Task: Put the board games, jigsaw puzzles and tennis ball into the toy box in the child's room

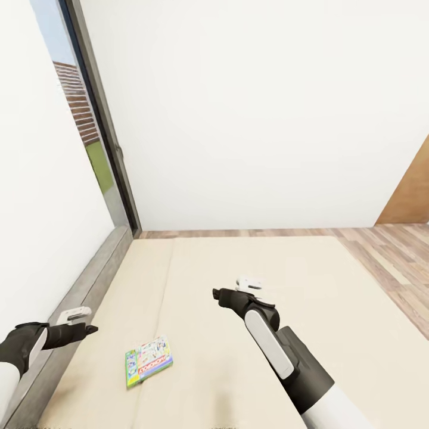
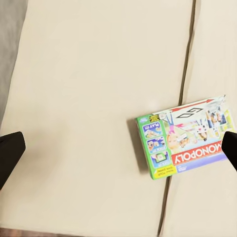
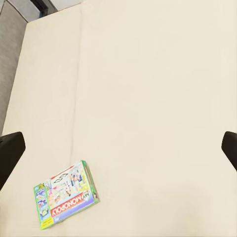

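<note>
So there's one board game [image 1: 149, 361] lying flat on the bed [image 1: 238, 268], face up, a Monopoly box with a green edge and a red band. It sits on the near-left part of the beige mattress, right by the seam that runs along it.

The left pincer [image 1: 89, 328] is out over the grey bed frame [image 1: 89, 286] at the mattress edge. The game is just to its right and a bit nearer the robot, not touching it. In the left wrist view the box [image 2: 185, 143] shows close to one dark fingertip [image 2: 231, 148], the other fingertip [image 2: 9, 153] way across, so that pincer is spread wide with nothing in it.

The right pincer [image 1: 217, 293] hangs over the middle of the mattress, well apart from the game, which is off to its left and closer in. The right wrist view has the box [image 3: 65, 194] near one fingertip [image 3: 9, 153]; the other fingertip [image 3: 230, 147] sits far across, so it's wide too and empty.

Behind the bed there's a white wall [image 1: 250, 107], a window [image 1: 83, 113] and wood floor [image 1: 387, 262].
</note>
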### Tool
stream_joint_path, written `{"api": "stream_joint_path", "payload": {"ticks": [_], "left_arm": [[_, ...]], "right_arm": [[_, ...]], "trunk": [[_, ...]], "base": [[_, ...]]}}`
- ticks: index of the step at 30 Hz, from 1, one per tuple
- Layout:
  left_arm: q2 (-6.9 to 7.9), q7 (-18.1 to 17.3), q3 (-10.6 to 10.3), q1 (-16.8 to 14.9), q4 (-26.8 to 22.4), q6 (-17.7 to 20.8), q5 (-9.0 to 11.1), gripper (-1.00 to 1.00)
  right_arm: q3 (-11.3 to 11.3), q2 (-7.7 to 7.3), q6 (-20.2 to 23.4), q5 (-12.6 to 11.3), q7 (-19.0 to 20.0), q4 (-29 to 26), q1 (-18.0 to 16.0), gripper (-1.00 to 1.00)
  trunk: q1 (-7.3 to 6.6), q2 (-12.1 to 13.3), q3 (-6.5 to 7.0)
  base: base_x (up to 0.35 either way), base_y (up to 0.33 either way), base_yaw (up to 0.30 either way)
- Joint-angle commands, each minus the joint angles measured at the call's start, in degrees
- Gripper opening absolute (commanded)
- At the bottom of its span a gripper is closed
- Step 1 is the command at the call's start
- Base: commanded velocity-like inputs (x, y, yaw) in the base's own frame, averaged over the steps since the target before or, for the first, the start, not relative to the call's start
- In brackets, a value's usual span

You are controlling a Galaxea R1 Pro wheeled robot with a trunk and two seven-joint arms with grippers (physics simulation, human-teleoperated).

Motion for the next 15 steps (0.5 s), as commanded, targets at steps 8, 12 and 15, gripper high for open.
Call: {"api": "stream_joint_path", "payload": {"ticks": [8,12,15], "left_arm": [[-0.04,-0.5,0.3,-0.1,-0.1,0.3,-0.6,1.0],[-0.02,-0.6,0.2,-0.1,-0.1,0.4,-0.6,1.0],[0.02,-0.9,0.2,-0.1,-0.1,0.4,-0.5,1.0]], "right_arm": [[0.2,0.01,0.1,-0.5,-0.6,-0.1,0.0,1.0],[0.3,0.06,0.1,-0.5,-0.6,-0.2,-0.1,1.0],[0.4,0.07,0.2,-0.5,-0.6,-0.2,-0.1,1.0]], "trunk": [[0.03,-0.1,-0.87],[0.03,-0.1,-1.24],[0.03,-0.1,-1.52]], "base": [[0.0,0.0,0.0],[0.0,0.0,0.0],[0.0,0.0,0.0]]}}
